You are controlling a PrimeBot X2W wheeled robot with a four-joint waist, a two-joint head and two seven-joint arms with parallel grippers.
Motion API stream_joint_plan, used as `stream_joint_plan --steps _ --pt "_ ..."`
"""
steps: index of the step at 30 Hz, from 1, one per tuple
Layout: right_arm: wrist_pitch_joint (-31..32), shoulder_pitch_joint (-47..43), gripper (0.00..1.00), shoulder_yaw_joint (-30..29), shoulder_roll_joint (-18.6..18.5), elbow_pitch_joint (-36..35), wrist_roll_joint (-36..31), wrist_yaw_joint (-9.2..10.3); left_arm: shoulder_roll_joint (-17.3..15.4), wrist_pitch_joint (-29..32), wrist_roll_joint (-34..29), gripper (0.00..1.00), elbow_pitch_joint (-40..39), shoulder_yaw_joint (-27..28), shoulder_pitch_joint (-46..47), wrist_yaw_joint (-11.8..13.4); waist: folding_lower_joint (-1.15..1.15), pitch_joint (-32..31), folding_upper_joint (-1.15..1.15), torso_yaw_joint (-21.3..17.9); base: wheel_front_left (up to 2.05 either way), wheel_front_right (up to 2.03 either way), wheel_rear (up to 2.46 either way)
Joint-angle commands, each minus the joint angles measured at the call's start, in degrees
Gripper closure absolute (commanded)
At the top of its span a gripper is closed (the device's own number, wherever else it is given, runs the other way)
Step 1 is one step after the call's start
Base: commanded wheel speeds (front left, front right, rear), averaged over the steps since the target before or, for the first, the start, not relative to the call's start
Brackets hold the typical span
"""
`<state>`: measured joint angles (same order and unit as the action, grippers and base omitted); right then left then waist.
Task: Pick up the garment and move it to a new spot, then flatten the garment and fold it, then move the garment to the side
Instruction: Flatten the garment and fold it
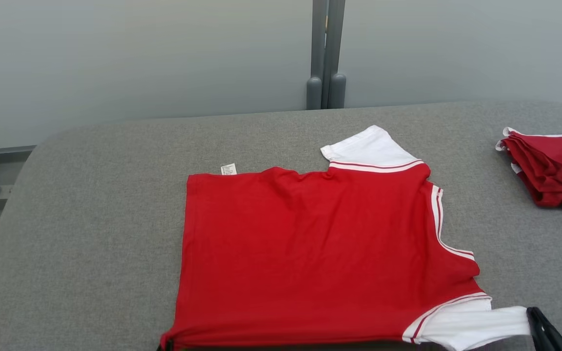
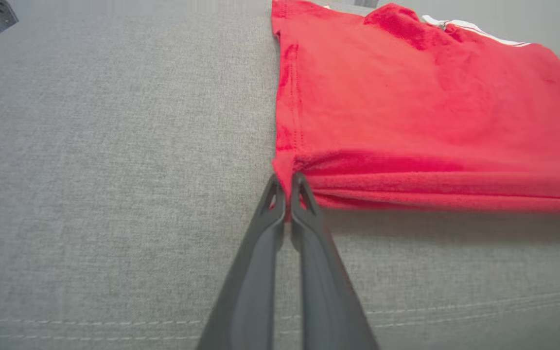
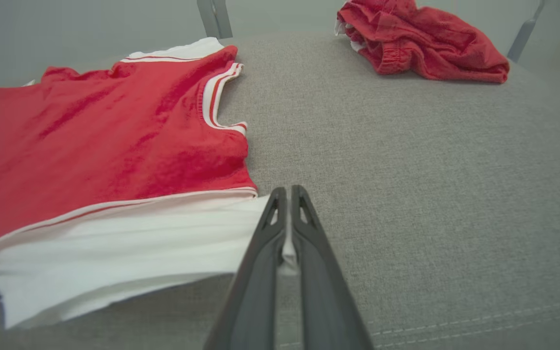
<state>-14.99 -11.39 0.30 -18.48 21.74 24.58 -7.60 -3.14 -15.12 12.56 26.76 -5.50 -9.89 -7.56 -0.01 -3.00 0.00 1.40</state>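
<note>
pinching the garment (image 1: 310,243), spread flat left of the red pile (image 1: 554,170): left gripper (image 2: 287,179) clamps its hem corner (image 2: 284,163), right gripper (image 3: 288,190) its white sleeve (image 3: 114,243); uneven pulls could slip either thin grip, rumpling it.

Head camera up high, looking forward and down across the grey table (image 1: 90,219), most of the red shirt (image 1: 310,253) in frame. Left wrist camera low, tight on its hem corner; right wrist low by the white sleeve (image 3: 139,243), sharing the red pile (image 3: 421,43) with the head view
</note>
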Motion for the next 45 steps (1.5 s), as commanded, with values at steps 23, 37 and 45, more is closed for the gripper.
stream_joint_plan --steps 23,37,45 --pt "-0.2 20.7 1.00 6.0 0.5 2.5 -1.7 0.16 -1.7 0.0 0.1 1.00 -3.8 -3.7 13.6 0.1 0.01 5.6 0.00 0.8 0.00 0.00 0.00" --pt "-0.2 30.9 1.00 6.5 0.0 9.5 -2.5 0.16 -0.6 0.0 -1.1 1.00 1.1 -4.6 20.4 0.1 0.01 9.9 0.00 1.6 0.00 0.00 0.00" --pt "-0.2 34.1 1.00 7.0 0.1 13.7 -2.4 0.16 -0.5 0.0 -2.6 1.00 4.5 -3.8 23.5 0.1 0.01 11.0 0.00 2.1 0.00 0.00 0.00"
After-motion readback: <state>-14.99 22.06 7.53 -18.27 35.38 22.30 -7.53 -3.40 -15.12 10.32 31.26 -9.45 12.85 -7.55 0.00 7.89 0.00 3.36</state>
